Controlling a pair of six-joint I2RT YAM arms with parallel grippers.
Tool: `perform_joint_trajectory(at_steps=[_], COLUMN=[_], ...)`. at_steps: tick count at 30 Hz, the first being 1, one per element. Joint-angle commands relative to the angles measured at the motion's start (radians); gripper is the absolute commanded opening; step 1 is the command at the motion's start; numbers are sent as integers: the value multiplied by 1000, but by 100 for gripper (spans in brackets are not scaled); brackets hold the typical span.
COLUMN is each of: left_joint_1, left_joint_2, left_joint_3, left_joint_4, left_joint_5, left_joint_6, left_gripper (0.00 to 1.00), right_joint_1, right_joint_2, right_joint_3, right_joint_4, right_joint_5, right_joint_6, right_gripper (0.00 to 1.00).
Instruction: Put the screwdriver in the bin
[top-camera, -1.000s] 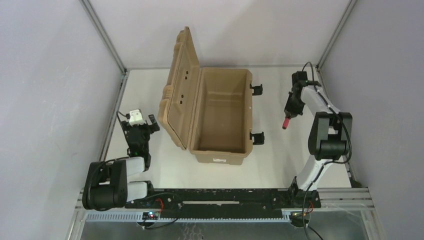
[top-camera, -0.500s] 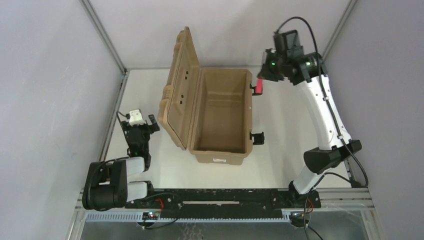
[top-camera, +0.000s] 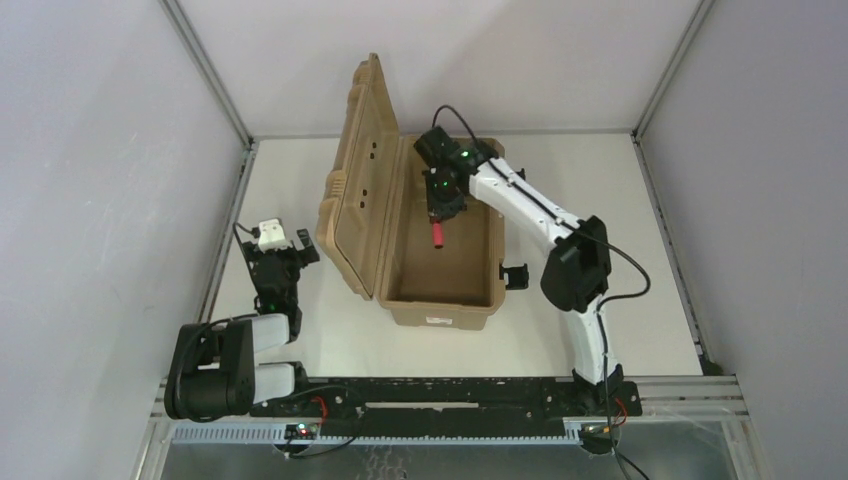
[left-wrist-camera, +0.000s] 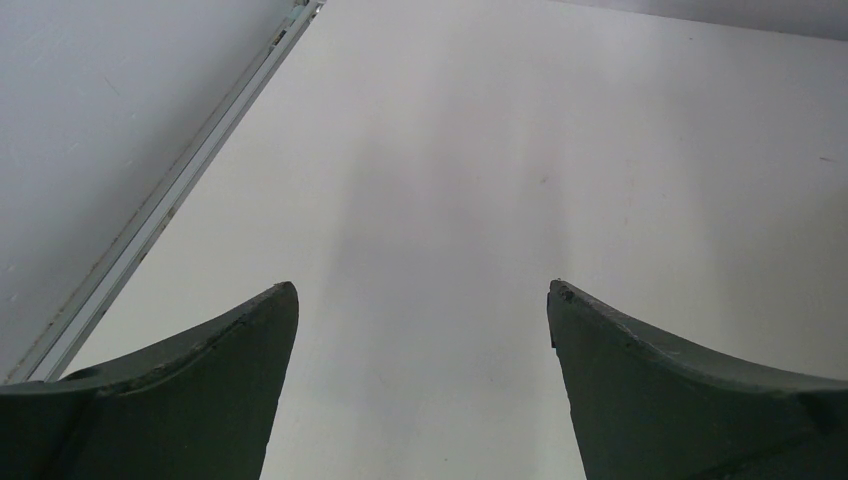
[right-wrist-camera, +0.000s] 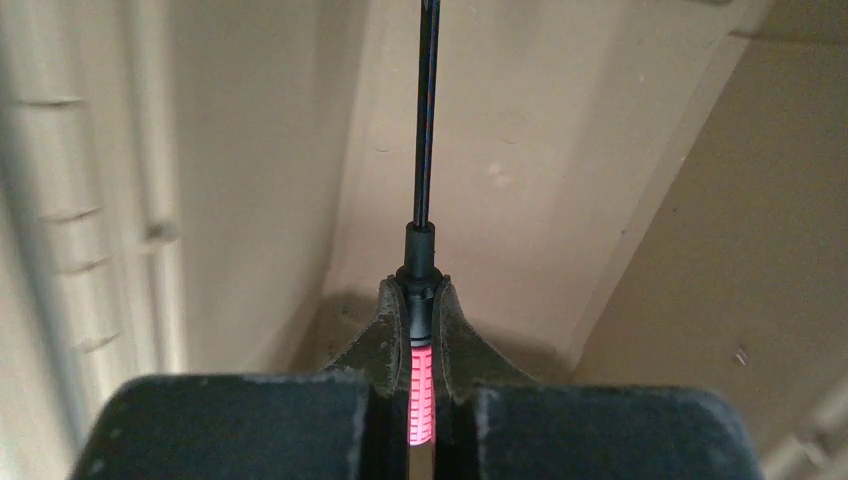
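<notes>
Top view: right gripper (top-camera: 438, 212) is over the open bin (top-camera: 440, 312), above its far half, nearer the raised lid (top-camera: 358, 190). The screwdriver's (top-camera: 437, 238) red handle shows over the bin floor. A second ago it hung well right of the bin, then by the far latch. Carry is judged done; release remains. Left gripper (top-camera: 277, 252) sits left of the bin, unmoved.

Left wrist: fingers spread, bare table (left-wrist-camera: 450, 150) between.

Right wrist: fingers (right-wrist-camera: 380, 330) pinch the red handle, shaft pointing into the bin interior; not yet dropped.
</notes>
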Motion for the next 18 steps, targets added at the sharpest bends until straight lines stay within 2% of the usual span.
perform_joint_trajectory(at_steps=[1,9,18], left_joint_1=[-3,-3,-3], left_joint_2=[-1,-1,0], left_joint_3=[31,32,31], left_joint_4=[69,69,71], left_joint_5=[2,2,1], left_joint_6=[16,16,16], left_gripper=[100,100,100], right_joint_1=[2,-3,-10], right_joint_2=[34,194,225], right_joint_3=[-85,-139,-197], right_joint_4=[138,209,268], right_joint_5=[22,86,149], right_joint_6=[35,30,35], right_gripper=[0,0,0])
